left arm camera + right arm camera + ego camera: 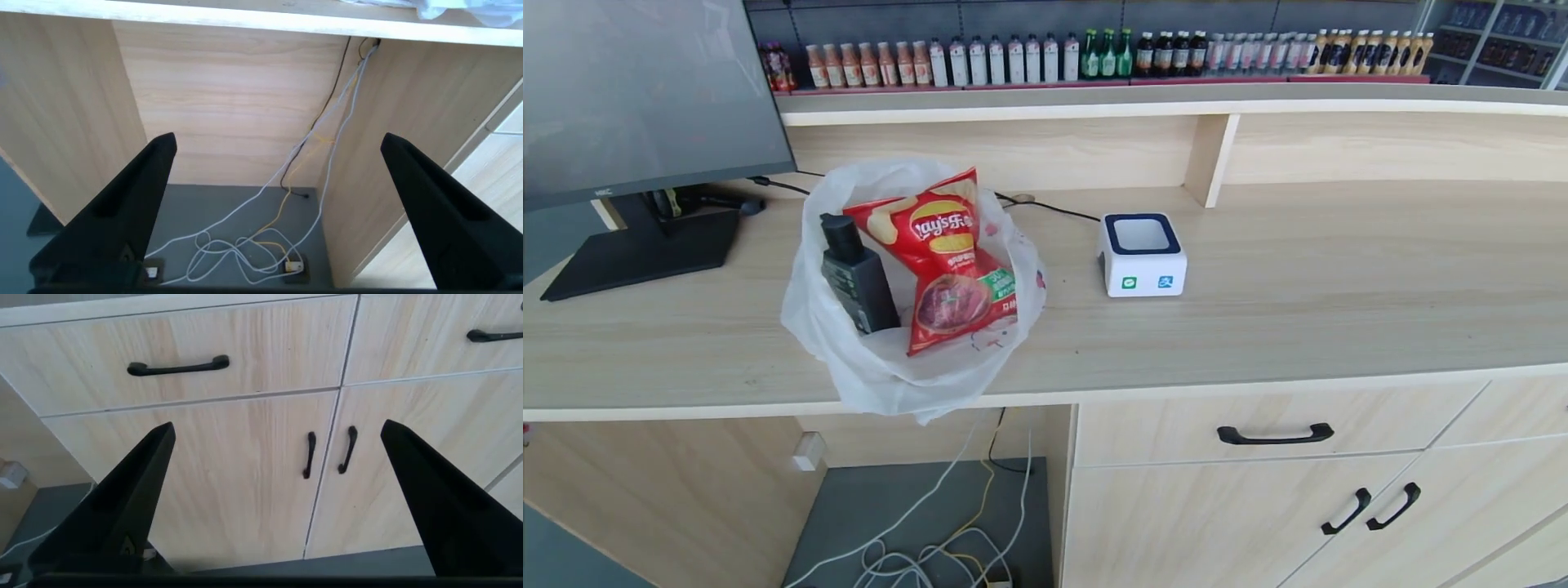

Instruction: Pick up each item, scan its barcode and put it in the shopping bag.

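Note:
A white plastic shopping bag (pixel 849 359) sits on the wooden counter (pixel 1298 310), hanging slightly over its front edge. Inside it stand a red chips bag (pixel 943 261) and a dark bottle (pixel 854 273). The white barcode scanner (pixel 1142 255) with a dark-rimmed window stands to the right of the bag. My left gripper (pixel 274 204) is open in front of the counter, at about the height of its top, facing the knee space with cables. My right gripper (pixel 274 498) is open too, at about the same height in front of the cabinet doors (pixel 245 474).
A monitor (pixel 645 90) on a black stand occupies the counter's left end. A raised shelf with a divider (pixel 1209 155) runs along the back, with bottles (pixel 1094 53) on shelves behind. Drawers with black handles (pixel 1274 434) lie under the counter. Loose cables (pixel 253 245) cover the floor.

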`<state>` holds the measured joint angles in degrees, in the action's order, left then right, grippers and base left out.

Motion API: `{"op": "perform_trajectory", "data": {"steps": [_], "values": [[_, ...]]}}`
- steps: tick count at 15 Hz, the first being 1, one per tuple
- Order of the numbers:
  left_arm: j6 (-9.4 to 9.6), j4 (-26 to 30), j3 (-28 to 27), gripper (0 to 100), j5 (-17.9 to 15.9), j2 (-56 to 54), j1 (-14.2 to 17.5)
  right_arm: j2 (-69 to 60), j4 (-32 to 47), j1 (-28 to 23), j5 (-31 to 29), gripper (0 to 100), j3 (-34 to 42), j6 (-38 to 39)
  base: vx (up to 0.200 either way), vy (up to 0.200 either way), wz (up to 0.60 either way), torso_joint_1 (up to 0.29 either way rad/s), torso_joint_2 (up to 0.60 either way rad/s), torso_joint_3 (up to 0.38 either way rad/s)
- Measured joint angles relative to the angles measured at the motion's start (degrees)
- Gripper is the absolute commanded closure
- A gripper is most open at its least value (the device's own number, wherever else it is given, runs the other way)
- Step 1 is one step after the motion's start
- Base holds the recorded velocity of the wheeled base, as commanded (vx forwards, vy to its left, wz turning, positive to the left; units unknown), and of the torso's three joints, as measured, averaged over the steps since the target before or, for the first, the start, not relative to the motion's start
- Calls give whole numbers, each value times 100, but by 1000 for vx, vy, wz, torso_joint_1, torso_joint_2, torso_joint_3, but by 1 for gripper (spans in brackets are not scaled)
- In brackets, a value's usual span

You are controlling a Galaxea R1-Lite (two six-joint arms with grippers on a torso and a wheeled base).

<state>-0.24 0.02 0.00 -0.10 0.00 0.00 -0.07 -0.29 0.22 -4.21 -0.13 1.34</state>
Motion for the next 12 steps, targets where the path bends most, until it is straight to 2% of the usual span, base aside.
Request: {"op": "perform_trajectory", "data": {"steps": [7, 12], "values": [[-7, -7, 0, 0, 0, 0, 0, 0, 0, 0, -2, 0, 4, 0, 0, -200, 0, 2, 2, 2], [13, 0, 0, 0, 2, 0, 0, 0, -4, 0, 0, 0, 4, -48, 0, 0, 0, 0, 0, 0]]}}
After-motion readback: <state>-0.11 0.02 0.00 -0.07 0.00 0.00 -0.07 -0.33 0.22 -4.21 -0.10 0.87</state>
